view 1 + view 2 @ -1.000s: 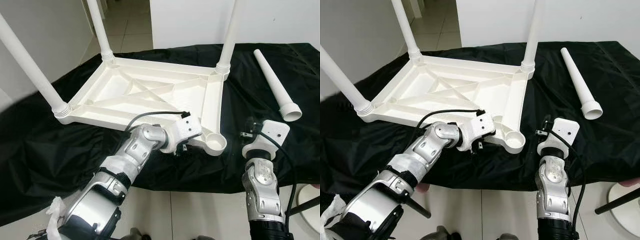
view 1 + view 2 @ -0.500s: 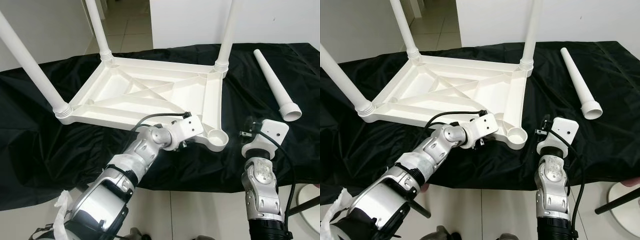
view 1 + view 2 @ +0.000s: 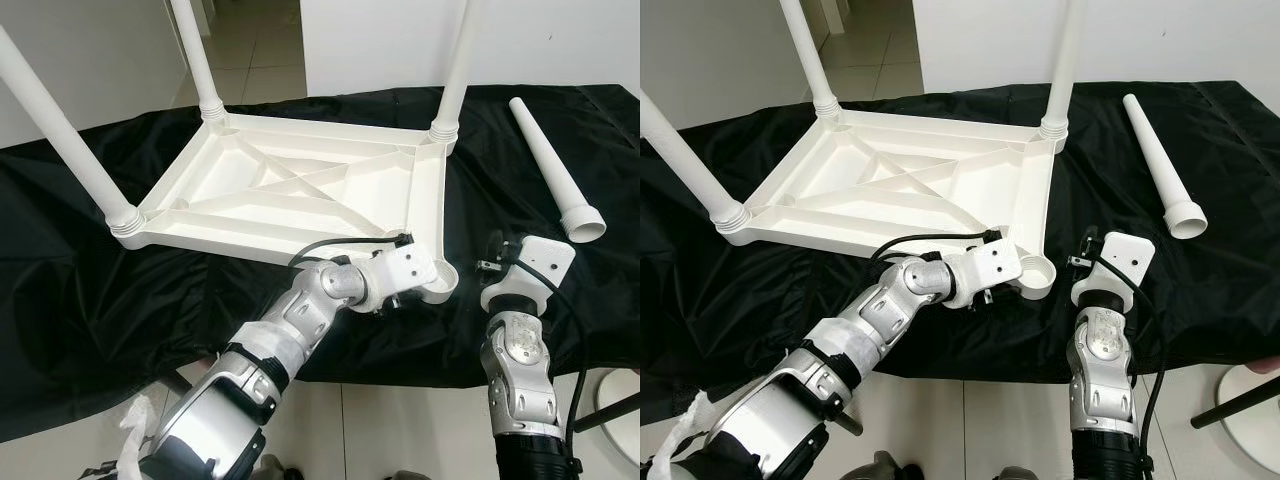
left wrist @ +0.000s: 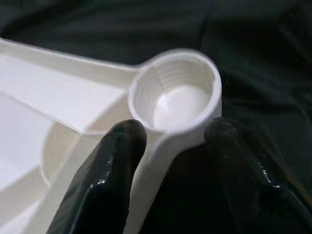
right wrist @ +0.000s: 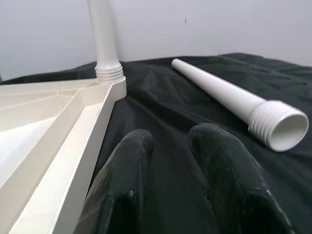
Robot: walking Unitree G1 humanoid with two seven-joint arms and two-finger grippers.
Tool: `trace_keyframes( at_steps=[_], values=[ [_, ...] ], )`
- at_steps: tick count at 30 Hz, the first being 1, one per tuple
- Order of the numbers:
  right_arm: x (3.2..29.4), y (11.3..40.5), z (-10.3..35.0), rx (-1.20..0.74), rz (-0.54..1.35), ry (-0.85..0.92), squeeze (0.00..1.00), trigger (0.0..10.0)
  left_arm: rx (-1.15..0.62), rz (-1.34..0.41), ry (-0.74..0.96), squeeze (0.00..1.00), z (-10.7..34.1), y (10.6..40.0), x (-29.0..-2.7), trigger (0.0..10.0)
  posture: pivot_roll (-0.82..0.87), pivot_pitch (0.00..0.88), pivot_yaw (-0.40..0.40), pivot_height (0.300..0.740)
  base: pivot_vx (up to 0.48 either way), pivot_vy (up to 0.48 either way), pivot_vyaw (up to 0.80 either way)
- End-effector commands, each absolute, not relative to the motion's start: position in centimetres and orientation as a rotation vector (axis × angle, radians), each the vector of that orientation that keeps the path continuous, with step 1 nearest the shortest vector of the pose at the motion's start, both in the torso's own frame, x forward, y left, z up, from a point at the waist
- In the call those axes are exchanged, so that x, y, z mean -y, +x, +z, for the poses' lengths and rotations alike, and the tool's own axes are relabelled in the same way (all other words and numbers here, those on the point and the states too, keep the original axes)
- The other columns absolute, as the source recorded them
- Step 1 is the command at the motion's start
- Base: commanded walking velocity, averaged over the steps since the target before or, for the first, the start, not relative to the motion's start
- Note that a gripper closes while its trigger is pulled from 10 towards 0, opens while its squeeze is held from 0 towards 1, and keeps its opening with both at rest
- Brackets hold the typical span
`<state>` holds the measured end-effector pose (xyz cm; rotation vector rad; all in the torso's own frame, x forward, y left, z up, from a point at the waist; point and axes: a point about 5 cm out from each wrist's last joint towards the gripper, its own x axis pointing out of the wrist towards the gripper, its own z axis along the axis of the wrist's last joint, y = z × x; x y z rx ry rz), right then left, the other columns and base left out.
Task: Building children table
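- Head view: your tabletop (image 3: 300,195) lies upside down on the black cloth (image 3: 60,290), so the leg sockets face up for fitting. Three legs stand screwed into its corners; the near right corner has an empty socket (image 3: 437,280).
- Head view: the loose leg (image 3: 555,170) lies flat on the cloth, well apart from the empty socket on its right, threaded end toward you, not yet picked up.
- Head view: your left gripper (image 3: 990,292) sits at the empty socket's near edge, likely placed there to steady the tabletop. Your right gripper (image 3: 492,262) hangs between the socket and the loose leg, well back from the cloth's front edge.
- Left wrist view: the two fingers (image 4: 105,180) are spread, one on each side of the neck just behind the socket, whose inner threads show. One appears to touch the plastic; a firm pinch I cannot confirm.
- Right wrist view: the fingers (image 5: 122,195) stand slightly apart with nothing between them, low over the cloth. The loose leg's threaded mouth lies ahead to the right, well apart from the tabletop, so a reach toward it looks like the next step.
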<state>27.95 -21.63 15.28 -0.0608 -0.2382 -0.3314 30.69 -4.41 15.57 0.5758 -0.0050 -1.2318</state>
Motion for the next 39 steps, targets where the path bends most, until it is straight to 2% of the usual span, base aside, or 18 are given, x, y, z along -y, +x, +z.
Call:
trace_keyframes(
  at_steps=[1,3,6,7,10,12,16,17,18,19,20,23,29,33,39],
  values=[
    [21.9,28.2,15.4,0.244,-0.336,-0.056,0.00,10.0,0.023,-1.295,0.547,0.00,15.9,30.3,4.1,10.0,-0.12,0.001,0.124,0.740,0.000,0.000,0.00],
    [22.5,28.7,15.8,0.257,-0.345,-0.069,0.00,10.0,0.071,-1.377,0.496,0.00,17.0,29.6,3.9,10.0,-0.11,0.000,0.125,0.740,0.000,0.000,0.00],
    [22.8,29.0,16.1,0.263,-0.350,-0.077,0.00,10.0,0.095,-1.407,0.473,0.00,17.5,29.4,3.8,10.0,-0.11,0.000,0.125,0.740,0.000,0.000,0.00],
    [23.1,29.3,16.4,0.264,-0.361,-0.083,0.00,10.0,0.102,-1.437,0.432,1.00,17.9,29.1,3.6,10.0,-0.11,0.000,0.127,0.740,0.000,0.000,0.00],
    [23.5,29.6,16.6,0.265,-0.371,-0.088,0.00,10.0,0.112,-1.454,0.409,1.00,18.2,28.9,3.4,10.0,-0.11,0.000,0.127,0.740,0.000,0.000,0.00],
    [24.4,30.5,17.0,0.243,-0.396,-0.092,0.00,10.0,0.156,-1.338,0.305,1.00,19.8,30.0,2.9,10.0,-0.11,0.000,0.126,0.740,0.000,0.000,0.00],
    [25.0,31.0,17.2,0.227,-0.415,-0.098,0.00,10.0,0.175,-1.232,0.243,1.00,20.6,30.9,2.5,10.0,-0.10,0.000,0.122,0.740,0.000,0.000,0.00],
    [25.4,31.2,17.3,0.217,-0.434,-0.104,0.00,10.0,0.188,-1.184,0.219,0.82,21.0,31.3,2.2,10.0,-0.10,0.000,0.119,0.740,0.000,0.000,0.00],
    [25.8,31.5,17.4,0.209,-0.450,-0.121,0.00,10.0,0.190,-1.137,0.184,0.17,21.3,31.6,1.8,10.0,-0.10,0.000,0.118,0.740,0.000,0.000,0.00],
    [25.8,31.5,17.4,0.209,-0.450,-0.121,0.00,10.0,0.190,-1.137,0.184,0.17,21.3,31.6,1.8,10.0,-0.10,0.000,0.118,0.740,0.000,0.000,0.00],
    [26.2,31.8,17.5,0.203,-0.461,-0.125,0.00,10.0,0.189,-1.090,0.160,0.00,21.5,31.9,1.5,10.0,-0.10,0.000,0.118,0.740,0.000,0.000,0.00],
    [26.7,32.0,17.7,0.199,-0.472,-0.127,0.00,10.0,0.186,-1.049,0.124,0.00,21.8,32.2,1.1,10.0,-0.10,0.000,0.115,0.740,0.000,0.000,0.00],
    [27.8,32.6,18.9,0.240,-0.508,-0.194,0.00,10.0,0.152,-0.842,-0.030,0.00,22.5,34.0,-0.9,10.0,-0.09,0.008,0.106,0.740,0.000,0.000,0.00],
    [27.4,32.6,19.3,0.285,-0.473,-0.205,0.00,10.0,0.142,-0.686,-0.121,0.00,22.8,35.8,-2.8,10.0,-0.09,0.000,0.094,0.740,0.000,0.000,0.00],
    [27.1,32.7,19.1,0.296,-0.453,-0.191,0.00,10.0,0.129,-0.567,-0.136,0.00,22.7,37.1,-4.6,10.0,-0.10,0.000,0.078,0.740,0.000,0.000,0.00]
  ],
)
